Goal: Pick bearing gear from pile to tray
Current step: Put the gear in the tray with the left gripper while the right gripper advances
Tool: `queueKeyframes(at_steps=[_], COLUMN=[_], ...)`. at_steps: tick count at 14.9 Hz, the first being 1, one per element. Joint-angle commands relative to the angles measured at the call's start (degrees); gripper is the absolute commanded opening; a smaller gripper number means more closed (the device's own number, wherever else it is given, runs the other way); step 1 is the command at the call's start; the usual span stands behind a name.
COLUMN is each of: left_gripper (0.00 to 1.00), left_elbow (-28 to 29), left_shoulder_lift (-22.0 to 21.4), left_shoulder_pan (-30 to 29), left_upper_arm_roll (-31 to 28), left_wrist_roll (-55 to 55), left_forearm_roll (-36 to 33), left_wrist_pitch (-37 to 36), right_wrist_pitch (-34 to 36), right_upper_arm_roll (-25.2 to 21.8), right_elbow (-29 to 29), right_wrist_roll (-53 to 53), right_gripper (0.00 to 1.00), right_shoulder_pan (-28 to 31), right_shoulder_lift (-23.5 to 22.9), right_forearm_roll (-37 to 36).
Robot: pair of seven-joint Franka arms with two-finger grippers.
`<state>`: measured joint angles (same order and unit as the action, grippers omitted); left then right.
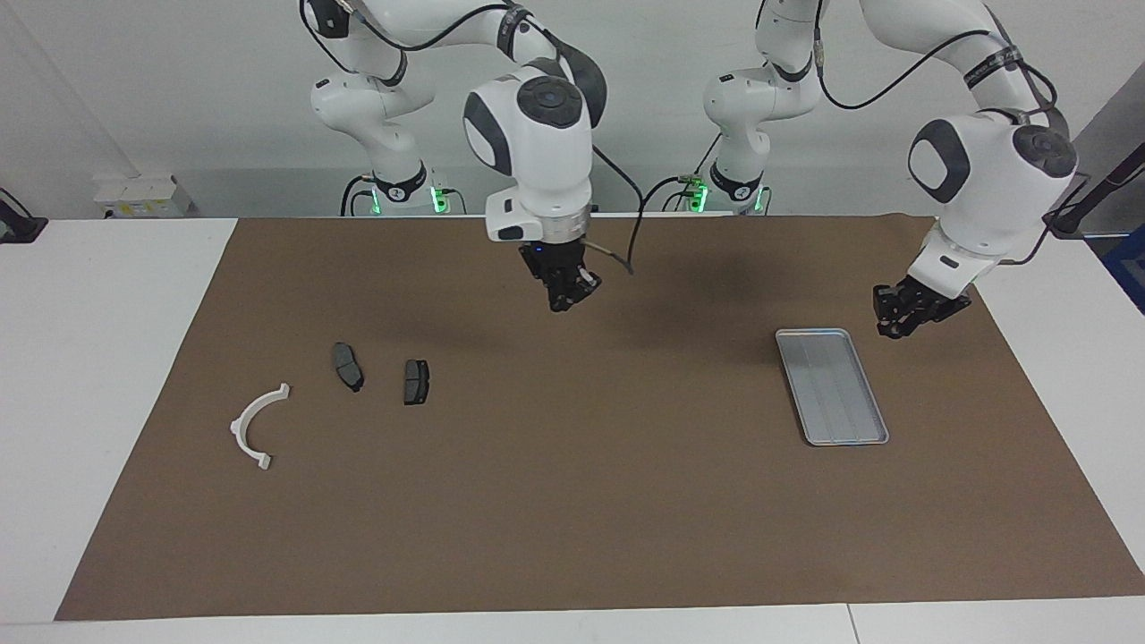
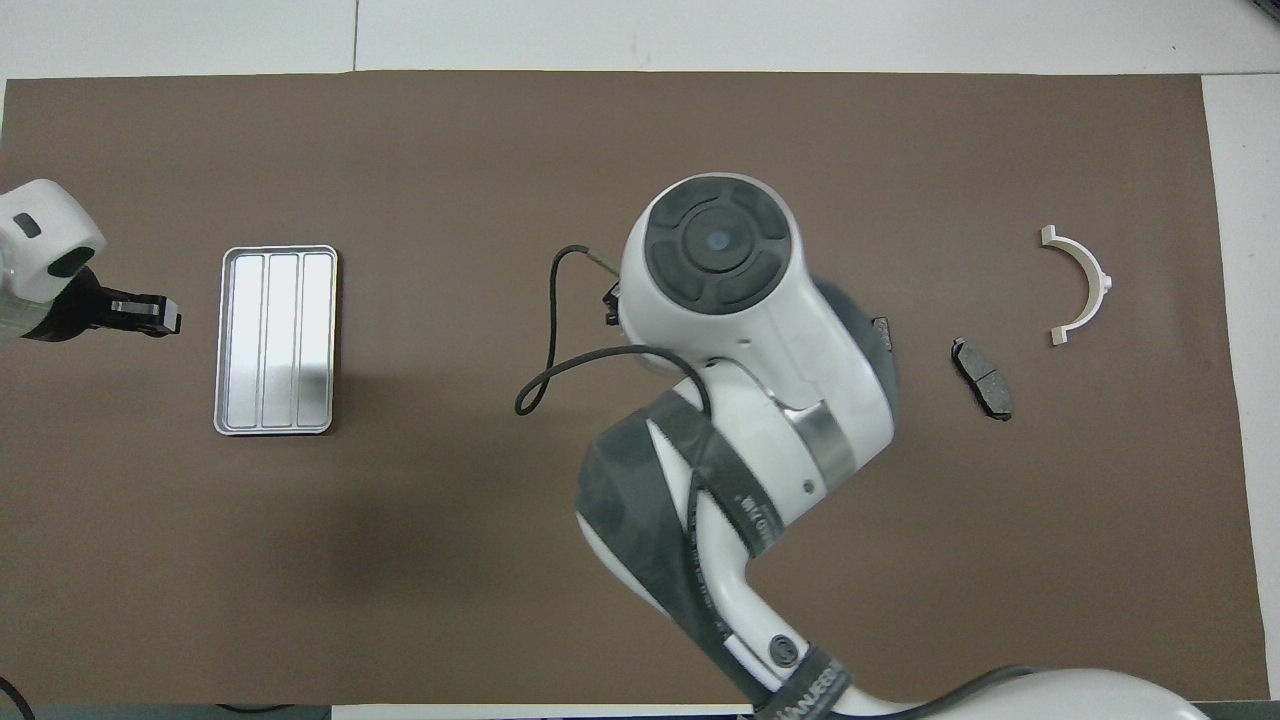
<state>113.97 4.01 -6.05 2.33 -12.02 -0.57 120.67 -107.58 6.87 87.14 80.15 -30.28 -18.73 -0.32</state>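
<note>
Brown mat [image 1: 572, 501] spread over a white worktop [image 1: 107, 358], pretty sparse setup tbh. Silver-grey metal tray [image 1: 832, 385] lying flat on the mat toward the left arm's end, ridges running lengthwise, long side pointing away from the robots. Left end effector [image 1: 894, 326] hanging low over the mat just beside the middle of the tray's long side, on the side facing the left arm's end of the worktop, not touching the tray. Can't tell whether open or closed, or whether anything's in it. Right end effector [image 1: 562, 302] up in the air over the bare middle of the mat, pointing straight down, tips slightly apart; can't make out anything caught between them. Pile well apart from the tray, over toward the right arm's end: white plastic arc [image 1: 241, 420] lying flat, closest to that end, plus two dark grey brake pads [image 1: 347, 366] side by side with a small gap, second one [image 1: 416, 381] closer to the middle. Arc a bit farther from the robots than the pads. As for the bearing gear, can't pick it out anywhere among those bits.
</note>
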Motion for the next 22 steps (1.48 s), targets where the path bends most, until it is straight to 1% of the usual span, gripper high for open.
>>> queueKeyframes(at_steps=[1,2,4,5,6,8,10,13,16,17,18,19,20,21,22], left_gripper=[0.0,0.0,0.0,0.0,0.0,0.0,0.0,0.0,0.0,0.15,0.78,1.0,1.0,1.0,1.0], left_elbow=[7.04,7.83,10.12,10.82,11.53,13.37,14.78,15.57,16.45,15.93,15.67,14.62,12.52,9.02,3.94], left_shoulder_lift=[-1.2,-0.85,-0.06,0.21,0.65,1.87,3.46,4.95,5.57,5.66,5.66,5.57,5.49,5.14,4.87], left_shoulder_pan=[0.77,1.12,1.39,1.39,1.39,1.39,1.48,2.0,3.15,3.23,3.32,3.58,3.76,3.94,4.11], left_upper_arm_roll=[0.57,0.57,0.57,0.57,0.57,0.57,0.57,0.57,0.57,0.57,0.57,0.57,0.57,0.66,0.75], left_wrist_roll=[0.5,0.77,1.73,1.74,1.74,2.0,3.31,4.11,6.56,6.92,6.57,6.48,6.48,6.48,6.48], left_forearm_roll=[0.3,0.3,0.3,0.3,0.3,0.3,0.3,0.3,0.3,0.3,0.3,0.3,0.3,0.22,0.22], left_wrist_pitch=[6.5,7.73,11.5,12.56,13.27,16.25,19.94,20.31,22.77,21.99,21.2,19.88,16.48,11.4,4.3], right_wrist_pitch=[-6.83,-9.03,-11.77,-14.04,-17.63,-21.87,-25.03,-26.89,-27.78,-27.43,-26.64,-25.42,-23.66,-21.56,-19.19], right_upper_arm_roll=[-0.28,-0.28,-0.37,-0.63,-0.72,-0.46,-0.54,-0.45,-0.45,-0.54,-0.54,-0.72,-0.8,-1.07,-1.16], right_elbow=[2.5,3.64,3.92,3.31,3.21,3.21,3.91,4.79,5.5,5.41,5.15,4.54,3.14,1.39,-0.81], right_wrist_roll=[4.65,4.84,6.15,9.12,11.84,14.67,14.68,14.51,14.86,15.12,15.82,16.0,16.09,16.26,16.7], right_gripper=[0.0,0.0,0.0,0.0,0.0,0.0,0.0,0.0,0.0,0.28,0.76,1.0,1.0,1.0,1.0], right_shoulder_pan=[-1.88,-2.67,-4.08,-6.0,-7.07,-7.16,-6.9,-6.29,-6.29,-6.29,-6.2,-6.2,-6.11,-6.11,-5.15], right_shoulder_lift=[-2.45,-3.06,-5.52,-8.23,-10.95,-14.31,-15.55,-15.99,-16.17,-16.08,-15.99,-15.82,-15.82,-15.9,-15.99], right_forearm_roll=[1.03,1.03,0.33,-0.46,-2.73,-6.52,-6.71,-6.88,-6.71,-6.62,-6.62,-6.36,-6.01,-5.74,-5.31])
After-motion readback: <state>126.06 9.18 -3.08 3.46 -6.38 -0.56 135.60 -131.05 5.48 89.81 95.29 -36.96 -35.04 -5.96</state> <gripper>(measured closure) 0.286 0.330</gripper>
